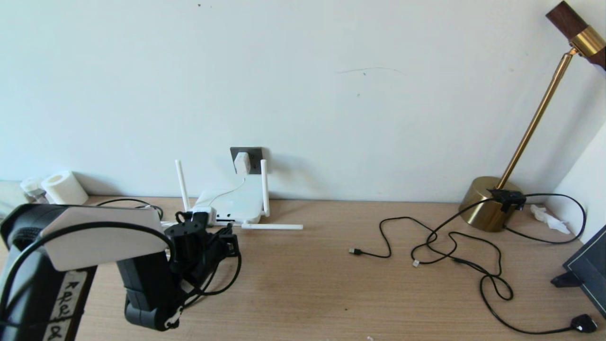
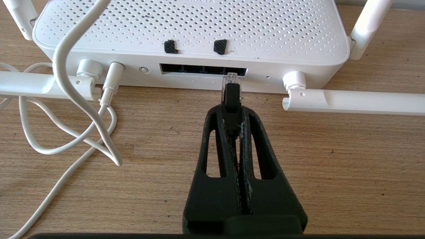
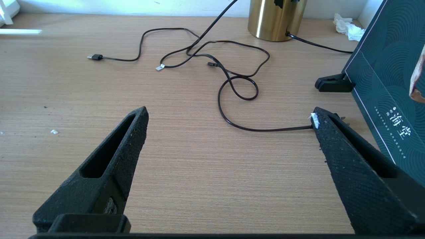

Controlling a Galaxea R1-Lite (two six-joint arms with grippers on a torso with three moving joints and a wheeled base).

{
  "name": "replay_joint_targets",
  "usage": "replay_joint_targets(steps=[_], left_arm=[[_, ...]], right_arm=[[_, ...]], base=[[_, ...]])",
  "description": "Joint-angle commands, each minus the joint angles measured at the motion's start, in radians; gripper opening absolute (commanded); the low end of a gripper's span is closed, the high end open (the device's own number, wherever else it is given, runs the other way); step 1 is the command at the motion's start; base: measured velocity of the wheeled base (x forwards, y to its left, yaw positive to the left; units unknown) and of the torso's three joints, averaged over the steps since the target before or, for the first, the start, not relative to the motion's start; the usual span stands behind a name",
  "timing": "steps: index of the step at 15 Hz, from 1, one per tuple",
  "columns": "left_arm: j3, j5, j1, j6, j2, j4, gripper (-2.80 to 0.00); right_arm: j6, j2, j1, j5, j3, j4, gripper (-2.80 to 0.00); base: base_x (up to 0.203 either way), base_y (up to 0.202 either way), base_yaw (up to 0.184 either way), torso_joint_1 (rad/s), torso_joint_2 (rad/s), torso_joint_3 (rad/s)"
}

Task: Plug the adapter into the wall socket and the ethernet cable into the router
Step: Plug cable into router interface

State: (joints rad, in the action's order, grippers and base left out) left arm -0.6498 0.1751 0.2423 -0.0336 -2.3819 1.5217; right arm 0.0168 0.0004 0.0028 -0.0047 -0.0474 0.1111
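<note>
The white router (image 2: pixel 199 26) lies flat near the wall, its dark port slots (image 2: pixel 192 69) facing my left gripper (image 2: pixel 231 111). That gripper is shut on the black boot of the ethernet cable (image 2: pixel 231 98). The cable's clear plug tip (image 2: pixel 230 79) sits at the mouth of one end slot; how deep it sits I cannot tell. The white adapter (image 1: pixel 241 162) sits in the dark grey wall socket (image 1: pixel 254 153), its thin white cord (image 2: pixel 66 99) running down to the router. My right gripper (image 3: pixel 229 114) hovers open over bare table, holding nothing.
Two router antennas (image 2: pixel 352 101) lie flat on the table beside the ports. Thin black cables (image 1: pixel 454 246) sprawl at the right, ending in a black plug (image 1: pixel 583 323). A brass lamp (image 1: pixel 487 203), a dark box (image 1: pixel 587 270) and a paper roll (image 1: pixel 64 188) stand around.
</note>
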Motion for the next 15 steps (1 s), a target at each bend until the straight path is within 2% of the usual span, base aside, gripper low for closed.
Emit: replay_joint_targets(steps=[1,15], left_arm=[[-0.001,0.001,0.0,0.0,-0.002,0.008,-2.8],[-0.004,0.001,-0.002,-0.002,-0.003,0.008,-2.8]], right_arm=[[0.0,0.001,0.0,0.0,0.0,0.001,0.0],[0.0,0.0,0.0,0.0,0.0,0.001,0.0]], base=[[0.0,0.0,0.0,0.0,0.0,0.0],[0.0,0.0,0.0,0.0,0.0,0.0]])
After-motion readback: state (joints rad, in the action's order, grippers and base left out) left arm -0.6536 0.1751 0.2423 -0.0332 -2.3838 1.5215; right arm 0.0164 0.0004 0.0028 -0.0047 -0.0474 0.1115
